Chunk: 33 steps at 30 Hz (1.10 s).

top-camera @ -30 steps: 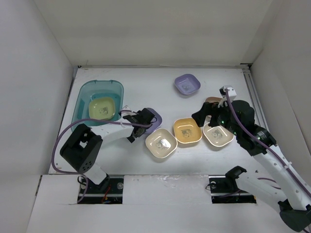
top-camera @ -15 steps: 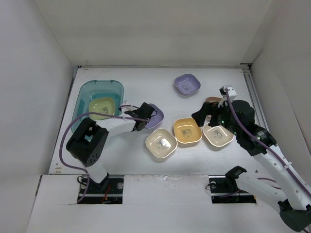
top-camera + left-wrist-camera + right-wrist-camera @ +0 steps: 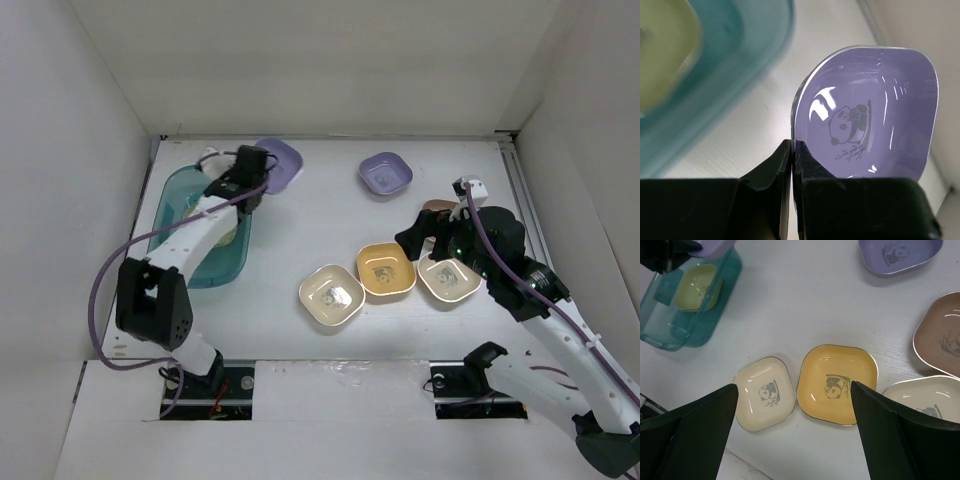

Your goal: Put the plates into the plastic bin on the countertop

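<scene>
My left gripper (image 3: 252,178) (image 3: 792,147) is shut on the rim of a purple plate (image 3: 281,160) (image 3: 865,115), holding it tilted in the air by the far right corner of the teal plastic bin (image 3: 190,265) (image 3: 740,60). A yellow-green plate (image 3: 222,232) (image 3: 695,285) lies inside the bin. On the white countertop (image 3: 300,220) sit a cream plate (image 3: 331,296) (image 3: 764,392), an orange plate (image 3: 386,270) (image 3: 837,382), another cream plate (image 3: 448,278), a second purple plate (image 3: 386,173) and a brown plate (image 3: 942,337). My right gripper (image 3: 425,238) (image 3: 794,385) hangs open above the orange and cream plates, holding nothing.
White walls close in the countertop on the left, back and right. The right arm partly covers the brown plate (image 3: 437,206) in the top view. The bin stands against the left wall.
My left gripper shut on the purple plate beside the cream one, lifted it and carried it back-left to the bin's far corner. The right arm has not moved.
</scene>
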{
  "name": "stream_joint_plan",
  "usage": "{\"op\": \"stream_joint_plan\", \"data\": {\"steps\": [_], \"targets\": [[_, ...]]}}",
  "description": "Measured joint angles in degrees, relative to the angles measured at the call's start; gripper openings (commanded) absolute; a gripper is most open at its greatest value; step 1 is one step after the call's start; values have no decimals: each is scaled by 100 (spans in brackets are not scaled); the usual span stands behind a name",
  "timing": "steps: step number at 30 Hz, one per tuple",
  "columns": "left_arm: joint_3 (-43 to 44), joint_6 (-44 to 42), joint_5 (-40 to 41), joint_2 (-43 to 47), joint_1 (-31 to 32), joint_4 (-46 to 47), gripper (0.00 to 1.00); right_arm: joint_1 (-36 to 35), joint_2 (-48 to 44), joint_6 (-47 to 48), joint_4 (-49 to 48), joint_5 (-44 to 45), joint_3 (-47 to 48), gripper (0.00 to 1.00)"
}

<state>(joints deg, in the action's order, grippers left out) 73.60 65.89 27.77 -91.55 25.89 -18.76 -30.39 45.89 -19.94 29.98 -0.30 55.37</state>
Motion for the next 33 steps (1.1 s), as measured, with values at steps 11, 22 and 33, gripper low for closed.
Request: {"op": "stream_joint_plan", "data": {"steps": [11,22,33], "targets": [[-2151,623,-264,2072,-2389,98,0,42,96,2,-11,-90,-7,100],[-2337,931,-415,1517,-2623,175,54,42,105,2,-20,-162,-7,100],[-2111,-146,-1056,2173,-2055,492,100,42,98,9,7,-120,-7,100]]}}
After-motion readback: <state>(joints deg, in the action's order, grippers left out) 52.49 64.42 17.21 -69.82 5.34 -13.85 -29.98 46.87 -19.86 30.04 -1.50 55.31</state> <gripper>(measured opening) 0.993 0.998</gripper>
